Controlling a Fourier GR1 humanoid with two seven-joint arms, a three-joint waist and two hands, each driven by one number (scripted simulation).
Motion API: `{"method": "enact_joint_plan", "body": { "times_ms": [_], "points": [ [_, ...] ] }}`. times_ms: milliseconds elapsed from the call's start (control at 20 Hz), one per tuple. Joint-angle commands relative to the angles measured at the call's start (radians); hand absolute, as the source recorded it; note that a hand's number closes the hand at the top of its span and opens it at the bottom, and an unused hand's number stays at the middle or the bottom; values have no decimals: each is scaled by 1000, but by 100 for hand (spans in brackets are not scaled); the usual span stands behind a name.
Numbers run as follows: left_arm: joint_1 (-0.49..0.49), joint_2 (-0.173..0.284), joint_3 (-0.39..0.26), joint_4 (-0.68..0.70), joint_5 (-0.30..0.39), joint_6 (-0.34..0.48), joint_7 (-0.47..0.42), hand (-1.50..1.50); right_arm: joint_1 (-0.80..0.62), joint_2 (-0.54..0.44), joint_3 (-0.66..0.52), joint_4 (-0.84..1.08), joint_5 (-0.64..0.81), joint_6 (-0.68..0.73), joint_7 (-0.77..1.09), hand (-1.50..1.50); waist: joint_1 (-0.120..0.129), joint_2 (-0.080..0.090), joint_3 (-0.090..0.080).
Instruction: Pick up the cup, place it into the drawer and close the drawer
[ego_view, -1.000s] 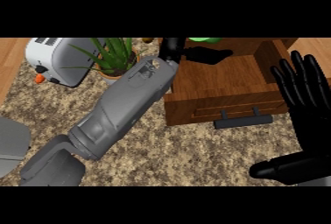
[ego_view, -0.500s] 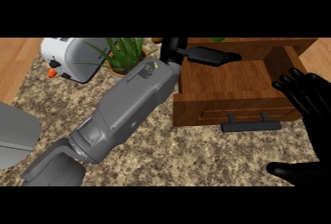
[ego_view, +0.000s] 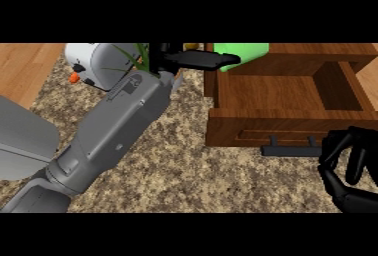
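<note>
The green cup (ego_view: 249, 50) shows at the top of the head view, over the back left corner of the open wooden drawer (ego_view: 269, 92). My left hand (ego_view: 193, 57) reaches in from the left on a long grey forearm, its thumb stretched out in front of the cup and hiding part of it. The drawer stands pulled out, its inside bare, with a black handle (ego_view: 289, 150) on its front. My right hand (ego_view: 351, 172) sits at the lower right, just right of the handle's end, fingers loosely bent and holding nothing.
A white toaster (ego_view: 92, 65) with an orange knob stands at the top left, with green plant leaves (ego_view: 139, 54) beside it. A grey shape (ego_view: 22, 142) fills the left edge. The speckled counter (ego_view: 192, 170) lies in front of the drawer.
More of the cup now shows at the drawer's back left corner. The right hand has come down from fingers-up to beside the handle. The toaster sits further right in view.
</note>
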Motion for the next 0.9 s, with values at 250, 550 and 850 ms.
{"method": "enact_joint_plan", "body": {
  "times_ms": [250, 550, 850],
  "points": [
    [338, 230, 31, -380, 17, -9, 90, -150, 25, -48, 57, 14, 186, 38, -9, 150, 16, 1, 0],
    [575, 328, 79, -590, 34, -70, 105, -150, 1, -26, 102, 114, 341, 8, -78, 150, 0, 8, 0],
    [684, 379, 116, -629, 54, -156, 71, -150, -9, -111, 257, 159, 668, -1, -205, 150, 7, 9, 0]
  ]
}}
